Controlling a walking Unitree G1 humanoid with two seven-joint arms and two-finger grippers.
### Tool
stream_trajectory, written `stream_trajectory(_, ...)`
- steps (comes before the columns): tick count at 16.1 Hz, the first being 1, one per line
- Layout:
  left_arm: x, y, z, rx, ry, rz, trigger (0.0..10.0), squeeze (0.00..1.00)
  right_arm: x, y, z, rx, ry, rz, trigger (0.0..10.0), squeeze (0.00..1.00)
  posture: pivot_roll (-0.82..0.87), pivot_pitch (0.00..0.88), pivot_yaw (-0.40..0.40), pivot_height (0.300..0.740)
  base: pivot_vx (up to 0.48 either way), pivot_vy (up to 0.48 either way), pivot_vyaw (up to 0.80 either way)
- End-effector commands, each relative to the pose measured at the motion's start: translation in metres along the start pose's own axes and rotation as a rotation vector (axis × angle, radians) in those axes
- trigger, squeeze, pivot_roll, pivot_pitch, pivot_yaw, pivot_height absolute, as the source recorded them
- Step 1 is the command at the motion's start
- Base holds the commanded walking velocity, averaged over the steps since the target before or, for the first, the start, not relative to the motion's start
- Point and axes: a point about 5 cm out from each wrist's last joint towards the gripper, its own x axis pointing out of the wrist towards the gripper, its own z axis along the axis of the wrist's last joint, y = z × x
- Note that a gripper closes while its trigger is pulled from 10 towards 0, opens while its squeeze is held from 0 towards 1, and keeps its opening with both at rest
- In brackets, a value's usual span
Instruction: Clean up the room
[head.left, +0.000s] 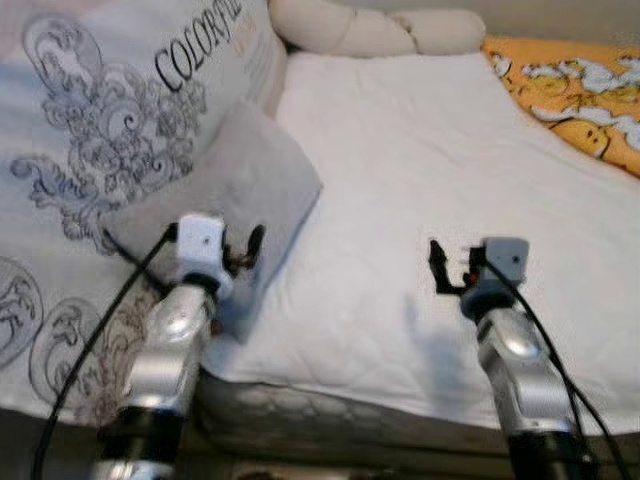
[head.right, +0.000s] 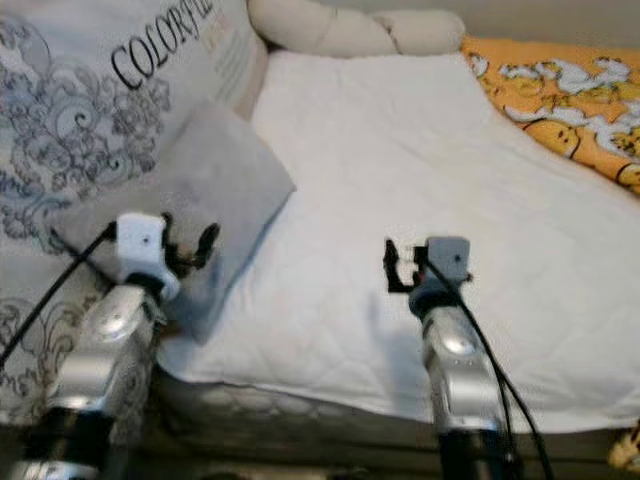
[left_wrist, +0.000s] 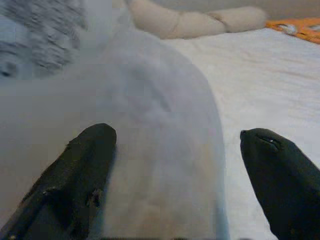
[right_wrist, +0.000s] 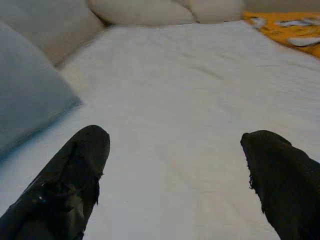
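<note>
I take the grey pillow (head.left: 235, 185) as my landmark. It lies on the bed (head.left: 420, 190), tilted like a diamond: its long axis runs from the corner near my left arm up and away toward the head of the bed, and one corner points out over the white quilted mattress pad (head.right: 400, 180). Its far-left side leans against the big printed cushion (head.left: 90, 110) with grey scrollwork and the lettering "COLOR...".

My left gripper (head.left: 243, 252) sits at the near corner of the grey pillow, over its lower edge. In the left wrist view the two black fingers (left_wrist: 75, 175) stand spread apart with the pillow's grey cloth filling the gap between them; they are released and not closed on anything, and I cannot tell whether they touch the cloth.

My right gripper (head.left: 447, 268) hovers over the mattress pad, well apart from the grey pillow, on the side its free corner points to. Its fingers (right_wrist: 70, 175) are also spread wide and hold nothing, with bare white pad between them.

Beyond the grey pillow, at the head of the bed, lies a long cream bolster (head.left: 370, 28). Farthest from the pillow, across the pad, an orange patterned blanket (head.left: 575, 85) covers the bed's corner.
</note>
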Motion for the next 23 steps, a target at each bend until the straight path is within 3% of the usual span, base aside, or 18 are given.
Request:
stream_trajectory(1,0.002,-0.001,0.007,-0.007,-0.024,0.005,10.0,0.79,0.0,-0.013,0.008,0.022,-0.037,-0.09,10.0,0.0,0.01,0.0,0.06,0.74,0.0,-0.469,0.0)
stream_trajectory(6,-0.006,0.004,0.0,-0.012,0.012,0.021,10.0,0.79,-0.006,-0.01,-0.001,0.083,0.015,-0.094,10.0,0.0,0.02,0.0,0.053,0.74,0.0,-0.467,0.0)
stream_trajectory(7,-0.009,0.005,-0.004,-0.025,0.029,0.027,10.0,0.8,-0.009,-0.01,-0.002,0.075,0.016,-0.095,10.0,0.25,0.01,0.0,0.055,0.74,0.0,-0.469,0.0)
stream_trajectory(8,-0.011,0.006,-0.008,-0.023,0.043,0.03,10.0,0.79,-0.011,-0.013,-0.001,0.01,-0.011,-0.13,10.0,1.0,0.01,0.0,0.054,0.74,0.0,-0.469,0.0)
stream_trajectory(9,-0.012,0.003,-0.01,-0.018,0.047,0.027,10.0,0.8,-0.014,-0.016,-0.001,-0.021,-0.028,-0.124,10.0,1.0,0.0,0.0,0.053,0.74,0.0,-0.469,0.0)
stream_trajectory(10,-0.013,0.001,-0.009,-0.021,0.045,0.026,10.0,0.8,-0.018,-0.018,0.0,0.019,-0.03,-0.097,10.0,1.0,0.0,0.0,0.05,0.74,0.0,-0.465,0.0)
stream_trajectory(13,-0.019,-0.004,-0.013,-0.028,0.063,0.021,10.0,0.8,-0.023,-0.037,0.006,0.135,-0.014,-0.198,10.0,1.0,-0.02,0.0,0.037,0.74,0.0,-0.466,0.0)
stream_trajectory(14,-0.022,-0.007,-0.014,-0.035,0.064,0.019,10.0,0.8,-0.025,-0.038,0.006,0.114,0.009,-0.19,10.0,1.0,-0.02,0.0,0.031,0.74,0.0,-0.469,0.0)
stream_trajectory(16,-0.029,-0.012,-0.022,-0.046,0.092,0.016,10.0,0.8,-0.031,-0.04,0.005,-0.096,-0.017,-0.174,10.0,1.0,-0.04,0.0,0.034,0.74,0.0,-0.467,0.0)
stream_trajectory(21,-0.032,-0.005,-0.022,-0.035,0.1,0.042,10.0,0.8,-0.04,-0.035,-0.004,-0.063,0.008,-0.2,10.0,1.0,-0.02,0.0,0.029,0.74,0.0,-0.469,0.77)
stream_trajectory(23,-0.028,-0.005,-0.021,-0.037,0.103,0.05,10.0,0.8,-0.04,-0.027,-0.01,-0.003,0.046,-0.206,10.0,1.0,-0.05,0.0,0.041,0.74,0.0,-0.469,0.0)
